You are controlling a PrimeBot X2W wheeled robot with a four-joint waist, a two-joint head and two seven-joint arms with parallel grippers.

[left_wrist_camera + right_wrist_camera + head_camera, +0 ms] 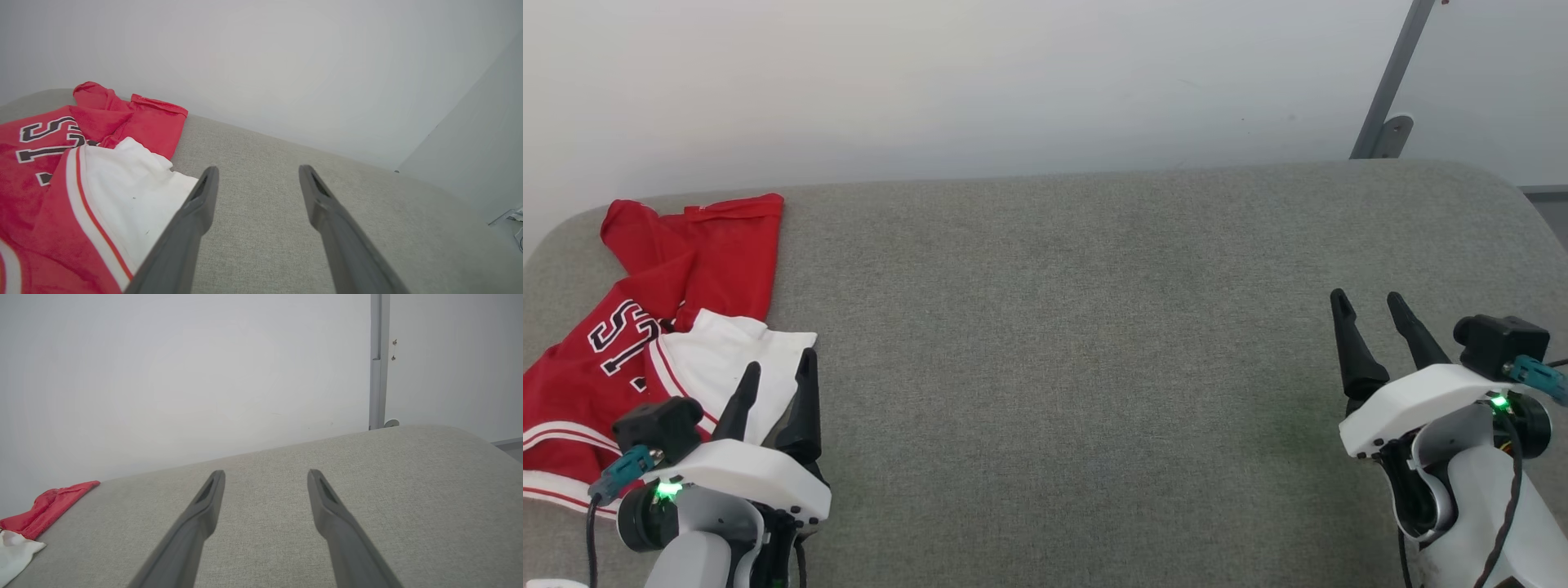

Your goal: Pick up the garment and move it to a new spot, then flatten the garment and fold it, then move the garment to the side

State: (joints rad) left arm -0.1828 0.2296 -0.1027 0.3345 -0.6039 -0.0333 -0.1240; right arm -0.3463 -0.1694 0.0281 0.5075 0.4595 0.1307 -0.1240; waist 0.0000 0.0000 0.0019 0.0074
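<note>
The wide grey fabric-covered padded surface (1094, 343) runs back to a plain white wall (980, 82). The crumpled red soft jersey (703, 261), with a white sleeve (727, 359) and red-and-white stripe trim, lies at the surface's left end. Its long axis runs from the near edge away toward the wall. The left gripper (781, 361) hovers at the sleeve's edge, its two dark fingers spread and holding nothing, with the jersey off to its left. I judge this arm the one to make the pick. The right gripper (1365, 296), likewise spread and empty, is well apart at the right. The black, white-outlined lettering (625, 335) shows an "S" and part of another letter; folds hide the rest.
</note>
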